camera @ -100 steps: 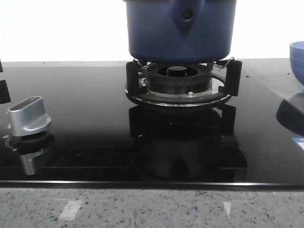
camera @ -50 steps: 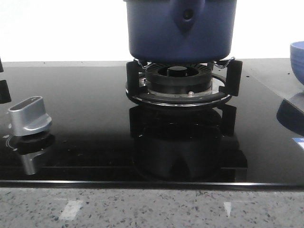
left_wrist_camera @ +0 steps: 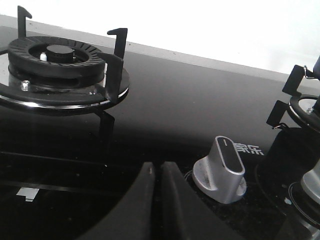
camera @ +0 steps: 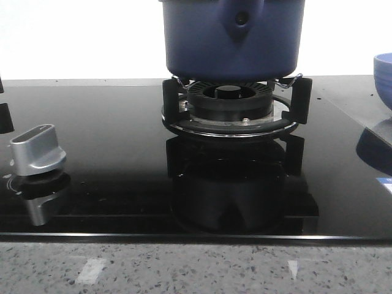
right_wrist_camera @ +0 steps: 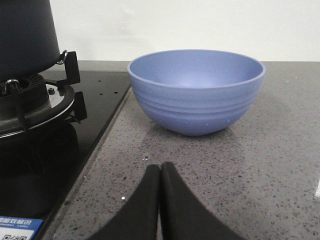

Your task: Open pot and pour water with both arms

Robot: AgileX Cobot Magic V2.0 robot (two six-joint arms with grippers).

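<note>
The dark navy-blue pot stands on the right burner's black supports at the back centre of the glass hob; its top is cut off by the frame, so no lid shows. Its wall also shows in the right wrist view. My left gripper is shut and empty, low over the black glass beside a silver knob. My right gripper is shut and empty over the grey stone counter, a short way in front of a light-blue bowl. Neither gripper shows in the front view.
A second, bare burner with upright supports lies beyond the left gripper. The silver knob sits at the hob's left. The light-blue bowl shows at the right edge. A speckled counter strip runs along the front.
</note>
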